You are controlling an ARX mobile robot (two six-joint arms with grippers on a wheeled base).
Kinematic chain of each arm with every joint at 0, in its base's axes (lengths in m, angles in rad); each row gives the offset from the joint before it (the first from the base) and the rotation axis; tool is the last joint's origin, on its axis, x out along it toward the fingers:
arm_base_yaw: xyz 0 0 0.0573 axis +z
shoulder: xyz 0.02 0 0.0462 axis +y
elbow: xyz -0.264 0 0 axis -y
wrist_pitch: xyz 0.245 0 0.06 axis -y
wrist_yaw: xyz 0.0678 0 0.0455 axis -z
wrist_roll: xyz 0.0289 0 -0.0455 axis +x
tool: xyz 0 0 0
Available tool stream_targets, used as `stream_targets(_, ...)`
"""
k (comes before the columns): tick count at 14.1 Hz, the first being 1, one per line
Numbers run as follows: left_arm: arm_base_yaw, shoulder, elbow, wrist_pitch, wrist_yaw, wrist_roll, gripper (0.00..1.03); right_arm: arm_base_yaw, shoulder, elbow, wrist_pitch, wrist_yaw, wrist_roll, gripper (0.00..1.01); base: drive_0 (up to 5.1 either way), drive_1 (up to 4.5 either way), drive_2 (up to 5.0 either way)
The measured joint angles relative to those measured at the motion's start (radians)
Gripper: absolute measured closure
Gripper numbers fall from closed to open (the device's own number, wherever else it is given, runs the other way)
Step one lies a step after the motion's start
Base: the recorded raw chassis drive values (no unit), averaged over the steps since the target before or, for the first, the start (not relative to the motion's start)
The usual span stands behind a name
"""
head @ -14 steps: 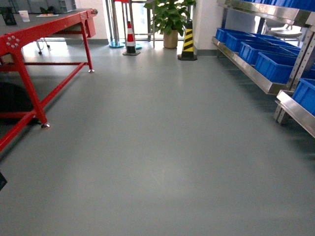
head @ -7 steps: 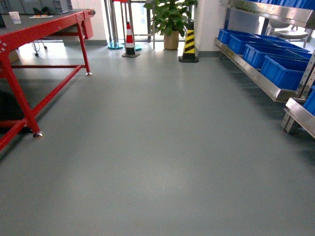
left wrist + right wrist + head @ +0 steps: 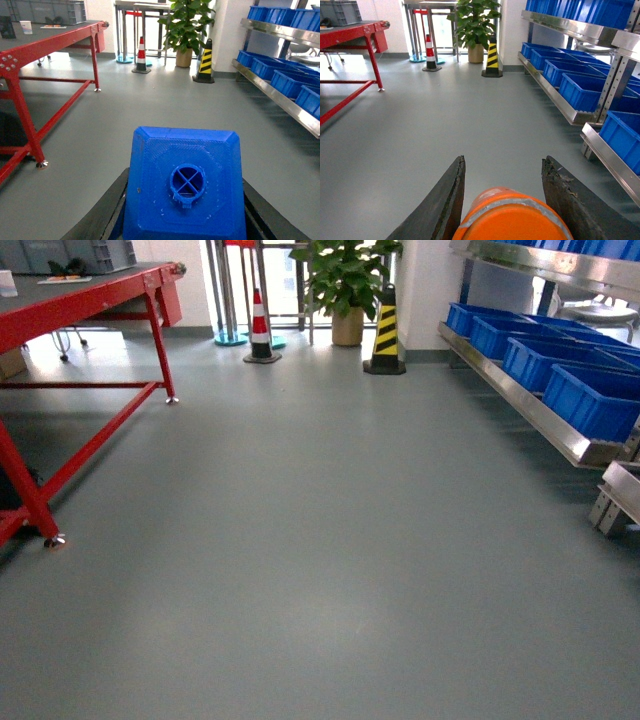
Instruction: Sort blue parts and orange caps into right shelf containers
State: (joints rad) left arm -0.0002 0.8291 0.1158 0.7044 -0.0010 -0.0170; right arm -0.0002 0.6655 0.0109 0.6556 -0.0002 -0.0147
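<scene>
Blue block: the blue part point(image 3: 185, 192) sits in the lower middle of the left wrist view, nub end facing the camera, long axis running straight out along the claw.
Left gripper point(image 3: 184, 210): dark fingers point(image 3: 107, 212) pressed against both flanks of the block, pinching it; opening no wider than the block.
Floor between: grey floor point(image 3: 320, 540), a red-framed table point(image 3: 70, 310) off to the left, hazard cones point(image 3: 386, 332) and a potted plant point(image 3: 345, 280) at the far end.
Right gripper point(image 3: 502, 200): fingers point(image 3: 445, 200) flank an orange cap point(image 3: 512, 215) with a pale band near its rim; they look closed on it, though contact falls partly below the frame edge.
Shelf: steel shelf point(image 3: 540, 415) with blue bins point(image 3: 595, 400) lies ahead and to the right of both claws, well apart.
Nearer arm: the right, by my judgement; its view shows bins point(image 3: 582, 90) close along its right side.
</scene>
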Motion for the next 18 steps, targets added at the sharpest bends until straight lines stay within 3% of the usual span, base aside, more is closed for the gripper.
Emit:
stream_targets(9, 0.0, 0.0, 0.0, -0.002, 0.0, 0.0, 0.58, 0.0, 0.0, 0.0, -0.002, 0.0, 0.0, 0.6, 0.1, 4.31, -4.2)
stream_targets(18, 0.002, 0.001, 0.0, -0.001, 0.0, 0.0, 0.58, 0.0, 0.0, 0.0, 0.0, 0.0, 0.0, 0.6, -1.6, -1.63, -1.6)
